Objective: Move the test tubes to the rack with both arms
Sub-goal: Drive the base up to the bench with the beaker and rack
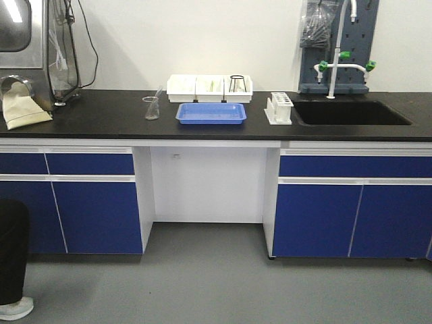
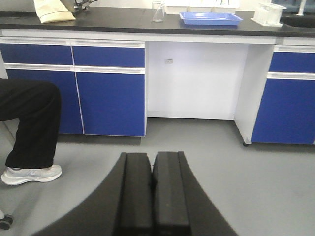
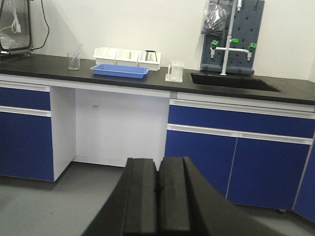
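Nothing looks begun: the left end effector (image 2: 152,191) and right end effector (image 3: 158,196) are both pressed together, empty, well apart from the counter (image 1: 101,115) carrying the rack (image 1: 279,108).

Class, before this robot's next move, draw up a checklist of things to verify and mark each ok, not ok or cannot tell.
1. Rack upright on the bench beside the sink: ok.
2. Rack holes free: cannot tell, too small.
3. Tubes found: cannot tell; something slender leans in the beaker.
4. Left gripper open: not ok, fingers shut, empty.
5. Right gripper open: not ok, fingers shut, empty.
6. Bench within reach: not ok, open floor lies between.
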Robot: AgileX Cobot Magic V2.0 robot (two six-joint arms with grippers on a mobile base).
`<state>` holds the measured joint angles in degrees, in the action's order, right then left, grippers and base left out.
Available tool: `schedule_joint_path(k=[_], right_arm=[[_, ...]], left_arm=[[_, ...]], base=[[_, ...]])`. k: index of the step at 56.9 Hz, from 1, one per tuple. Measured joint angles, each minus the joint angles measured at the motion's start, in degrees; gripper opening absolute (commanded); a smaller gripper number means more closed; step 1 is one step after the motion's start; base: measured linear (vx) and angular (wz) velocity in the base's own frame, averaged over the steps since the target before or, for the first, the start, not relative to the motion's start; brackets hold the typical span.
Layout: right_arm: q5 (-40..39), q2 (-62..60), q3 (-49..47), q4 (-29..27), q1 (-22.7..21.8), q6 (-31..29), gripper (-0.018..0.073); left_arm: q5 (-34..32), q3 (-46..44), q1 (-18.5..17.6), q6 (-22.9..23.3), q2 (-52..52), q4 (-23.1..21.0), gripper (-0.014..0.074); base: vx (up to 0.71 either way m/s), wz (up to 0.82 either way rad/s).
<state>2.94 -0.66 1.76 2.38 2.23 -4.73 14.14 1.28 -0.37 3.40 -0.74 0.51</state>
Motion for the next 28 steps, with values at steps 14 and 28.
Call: schedule_joint_path(k=[14, 28], right_arm=[[0.0, 0.0, 0.0, 0.0, 0.0, 0.0, -0.0008], [0.0, 0.0, 0.0, 0.0, 0.0, 0.0, -0.0008]], left_arm=[[0.0, 0.0, 0.0, 0.0, 0.0, 0.0, -0.0004], [0.0, 0.0, 0.0, 0.0, 0.0, 0.0, -0.0004]], base=[[0.26, 0.1], [0.37, -0.03]])
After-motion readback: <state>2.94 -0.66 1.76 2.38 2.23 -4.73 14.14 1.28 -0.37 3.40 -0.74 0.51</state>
